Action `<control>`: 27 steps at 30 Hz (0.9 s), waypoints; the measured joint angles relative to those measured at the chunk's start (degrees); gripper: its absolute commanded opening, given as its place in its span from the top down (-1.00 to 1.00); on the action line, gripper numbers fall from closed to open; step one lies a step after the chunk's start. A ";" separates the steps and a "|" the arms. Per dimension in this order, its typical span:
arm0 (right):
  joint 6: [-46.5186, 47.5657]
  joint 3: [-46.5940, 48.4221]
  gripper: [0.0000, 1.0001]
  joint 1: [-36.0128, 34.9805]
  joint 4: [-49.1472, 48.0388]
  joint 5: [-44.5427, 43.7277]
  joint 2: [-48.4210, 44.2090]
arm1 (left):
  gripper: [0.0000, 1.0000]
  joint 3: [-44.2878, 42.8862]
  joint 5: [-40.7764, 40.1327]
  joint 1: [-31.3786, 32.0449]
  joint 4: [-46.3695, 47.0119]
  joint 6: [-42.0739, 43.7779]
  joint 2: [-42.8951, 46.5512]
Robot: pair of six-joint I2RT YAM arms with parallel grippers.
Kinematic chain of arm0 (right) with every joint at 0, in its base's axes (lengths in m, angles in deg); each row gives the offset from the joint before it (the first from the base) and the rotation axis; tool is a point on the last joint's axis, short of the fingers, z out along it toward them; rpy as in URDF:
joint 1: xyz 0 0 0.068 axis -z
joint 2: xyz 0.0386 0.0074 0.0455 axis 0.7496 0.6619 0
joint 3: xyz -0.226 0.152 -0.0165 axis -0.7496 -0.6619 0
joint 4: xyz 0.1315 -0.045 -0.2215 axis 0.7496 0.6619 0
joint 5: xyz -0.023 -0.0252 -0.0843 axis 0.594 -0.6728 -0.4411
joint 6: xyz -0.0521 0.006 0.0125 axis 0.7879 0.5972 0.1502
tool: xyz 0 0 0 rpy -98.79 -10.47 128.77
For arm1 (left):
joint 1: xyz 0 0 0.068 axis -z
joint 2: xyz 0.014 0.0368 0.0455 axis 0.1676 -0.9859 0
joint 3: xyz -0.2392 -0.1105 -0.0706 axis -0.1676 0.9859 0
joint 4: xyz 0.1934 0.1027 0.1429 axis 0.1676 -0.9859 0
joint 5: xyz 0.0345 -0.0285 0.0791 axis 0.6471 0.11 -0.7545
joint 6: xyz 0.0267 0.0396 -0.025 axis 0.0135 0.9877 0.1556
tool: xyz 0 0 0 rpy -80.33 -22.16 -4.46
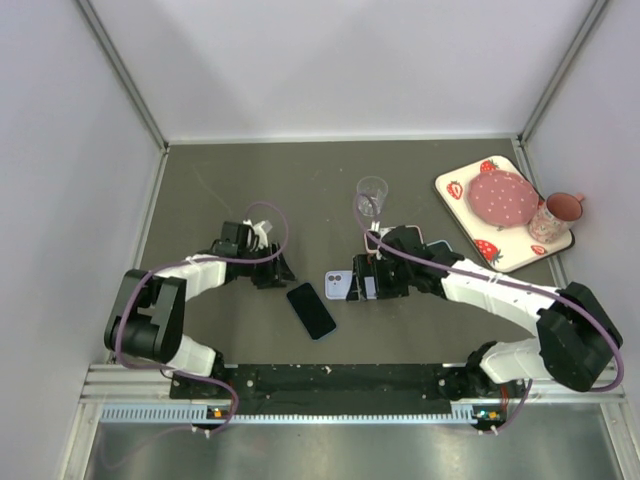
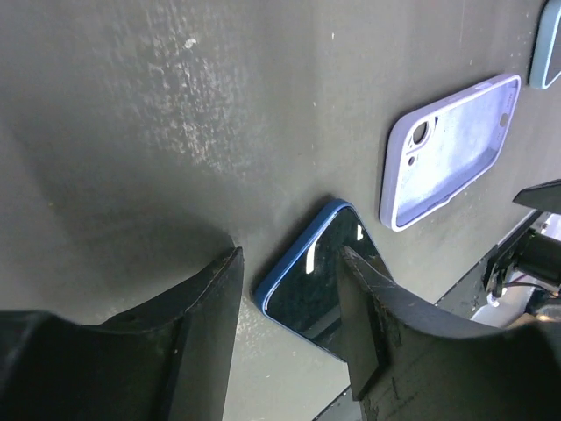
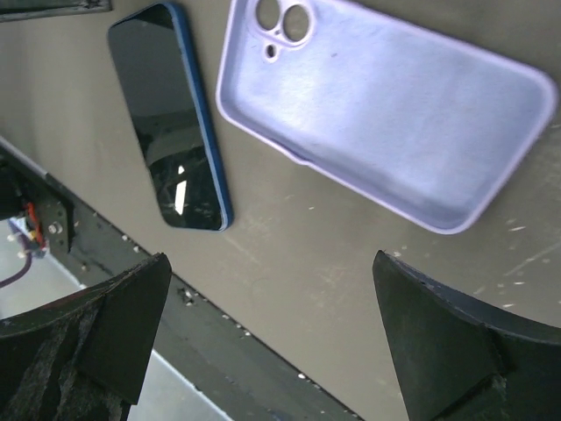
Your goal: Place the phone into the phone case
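Phone (image 1: 311,310): flat on surface (image 1: 250,190), just beside case (image 1: 339,286).
Left jaws: apart, empty.
Right jaws: apart, empty.
Risk: the thin, flat phone may slip when pinched.

On the counter (image 1: 300,190) I count one dark phone (image 1: 311,310) and one lilac phone case (image 1: 338,286). There is one clear glass (image 1: 372,196). One strawberry-print tray (image 1: 500,255) carries one pink plate (image 1: 504,198) and one pink mug (image 1: 556,213). One pale blue flat thing (image 2: 550,44) shows only its edge; I cannot tell its kind. Two arms, so two pincers: left pincer (image 2: 289,259), right pincer (image 3: 270,263).
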 measured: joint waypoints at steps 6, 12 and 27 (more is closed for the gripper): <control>-3.06 -0.31 -0.98 -2.01 -1.57 1.81 -0.09 | 0.00 2.45 2.95 1.29 2.51 -1.51 -0.15; -5.07 -3.30 -0.98 -2.38 -2.14 2.43 -0.76 | 0.03 5.14 4.17 4.92 4.31 -3.54 1.16; -6.99 -9.55 -0.96 -3.63 -1.75 5.97 -6.32 | 0.06 11.58 1.53 12.57 5.38 -11.56 8.24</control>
